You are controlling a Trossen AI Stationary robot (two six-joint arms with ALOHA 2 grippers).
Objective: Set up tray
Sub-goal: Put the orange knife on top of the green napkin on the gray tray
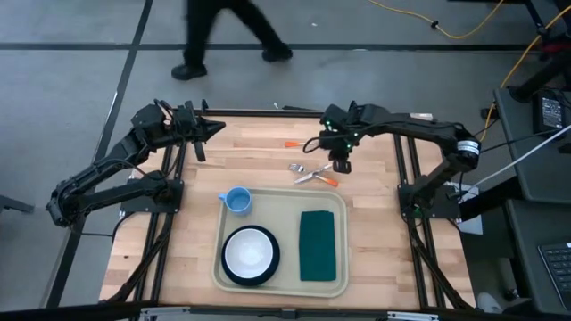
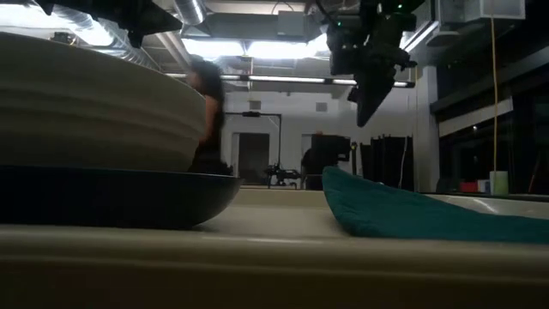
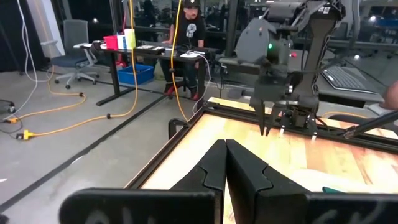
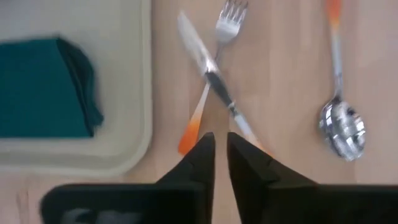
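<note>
The right pincer (image 4: 216, 148), fingers nearly together, hovers over the crossed fork (image 4: 219, 37) and knife (image 4: 208, 68), at 12 o'clock of the tray (image 1: 217, 267); the left pincer (image 1: 217, 127) waits shut.

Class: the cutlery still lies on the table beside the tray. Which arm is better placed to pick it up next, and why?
The right arm, probably. Its claw hangs directly above the crossed fork and knife, just beyond the tray. The left claw waits at the table's far left edge, well away from them.
</note>
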